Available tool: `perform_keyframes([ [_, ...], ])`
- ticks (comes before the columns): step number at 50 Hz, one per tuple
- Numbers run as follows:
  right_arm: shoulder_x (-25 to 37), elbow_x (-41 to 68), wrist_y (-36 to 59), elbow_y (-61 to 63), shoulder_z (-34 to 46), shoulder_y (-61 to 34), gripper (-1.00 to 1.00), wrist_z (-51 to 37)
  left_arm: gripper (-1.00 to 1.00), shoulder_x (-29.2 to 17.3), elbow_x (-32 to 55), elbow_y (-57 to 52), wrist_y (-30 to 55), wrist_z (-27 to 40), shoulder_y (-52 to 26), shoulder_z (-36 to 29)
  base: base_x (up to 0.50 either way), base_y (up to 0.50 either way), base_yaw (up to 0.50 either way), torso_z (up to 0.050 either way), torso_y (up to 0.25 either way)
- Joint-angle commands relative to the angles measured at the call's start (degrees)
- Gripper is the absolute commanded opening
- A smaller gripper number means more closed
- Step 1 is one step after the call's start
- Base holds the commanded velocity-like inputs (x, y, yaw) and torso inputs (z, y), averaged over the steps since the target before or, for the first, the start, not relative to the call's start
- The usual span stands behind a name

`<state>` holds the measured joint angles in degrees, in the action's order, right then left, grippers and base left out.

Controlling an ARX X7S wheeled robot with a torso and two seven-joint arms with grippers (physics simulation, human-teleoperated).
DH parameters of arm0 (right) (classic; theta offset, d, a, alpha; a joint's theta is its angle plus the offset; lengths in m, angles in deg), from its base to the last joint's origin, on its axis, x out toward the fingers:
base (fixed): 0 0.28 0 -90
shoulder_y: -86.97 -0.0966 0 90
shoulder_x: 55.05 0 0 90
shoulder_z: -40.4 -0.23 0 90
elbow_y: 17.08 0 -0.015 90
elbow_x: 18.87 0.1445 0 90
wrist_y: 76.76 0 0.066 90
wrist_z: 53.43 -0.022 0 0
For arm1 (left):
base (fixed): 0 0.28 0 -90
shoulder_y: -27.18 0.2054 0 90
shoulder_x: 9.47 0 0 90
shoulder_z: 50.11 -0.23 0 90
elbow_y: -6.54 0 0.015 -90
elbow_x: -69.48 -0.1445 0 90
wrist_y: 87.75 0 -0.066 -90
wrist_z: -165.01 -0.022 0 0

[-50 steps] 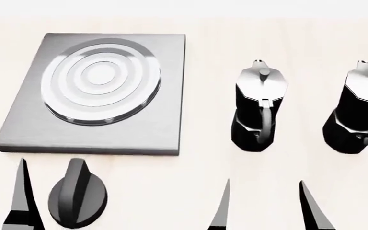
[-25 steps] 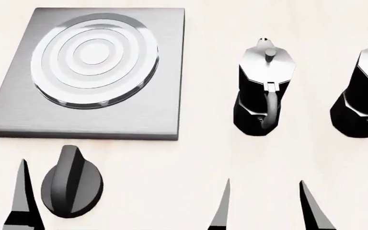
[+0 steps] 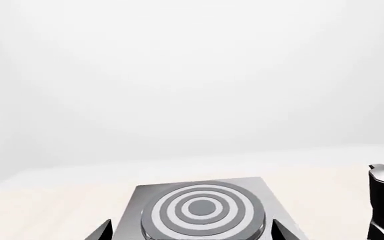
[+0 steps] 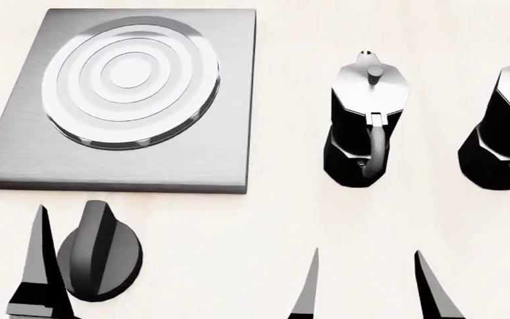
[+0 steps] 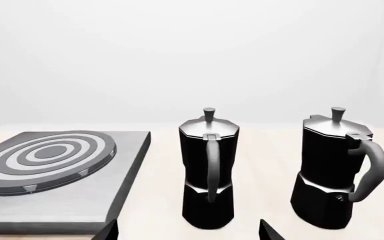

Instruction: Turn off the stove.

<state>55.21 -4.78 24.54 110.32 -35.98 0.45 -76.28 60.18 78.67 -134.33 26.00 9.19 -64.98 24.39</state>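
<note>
While the left gripper hangs low over the pale table, its one visible finger stands just beside the black knob, on the knob's outer side. The other finger is out of the head view, though the left wrist view shows two dark tips spread wide apart with nothing between them: released. The stove lies just beyond those fingers, flat on the table, its ringed round burner bare, its near edge close to the knob but apart from it. Over to the right gripper: both its fingers point forward, parted, nothing in the gap, released as well. Ahead of them stand two moka pots, upright, handles toward the robot. The nearer moka pot sits beyond the inner finger; the second moka pot stands further out, cut by the head view's edge. Neither pot touches the stove, as the right wrist view confirms.
</note>
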Motion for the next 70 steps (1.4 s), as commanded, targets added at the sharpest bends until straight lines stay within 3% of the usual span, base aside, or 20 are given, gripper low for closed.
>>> perform_keyframes([
  [1,-0.8,0.1,-0.3,0.1,-1.3,0.1,1.0,1.7,1.0,2.0,0.9,-2.2,3.0,-1.7,-4.9,-0.2,0.0,0.0,0.0,0.0,0.0],
  [24,-0.4,0.5,-0.6,-0.2,-1.4,0.0,1.0,1.3,1.0,4.8,0.9,6.4,-1.1,-2.4,-8.0,-4.9,0.0,0.0,0.0,0.0,0.0],
  [70,0.4,0.7,-1.1,-0.7,-0.8,-0.2,1.0,0.6,1.0,3.9,-0.6,22.5,-10.4,-2.2,-5.0,-6.1,0.0,0.0,0.0,0.0,0.0],
])
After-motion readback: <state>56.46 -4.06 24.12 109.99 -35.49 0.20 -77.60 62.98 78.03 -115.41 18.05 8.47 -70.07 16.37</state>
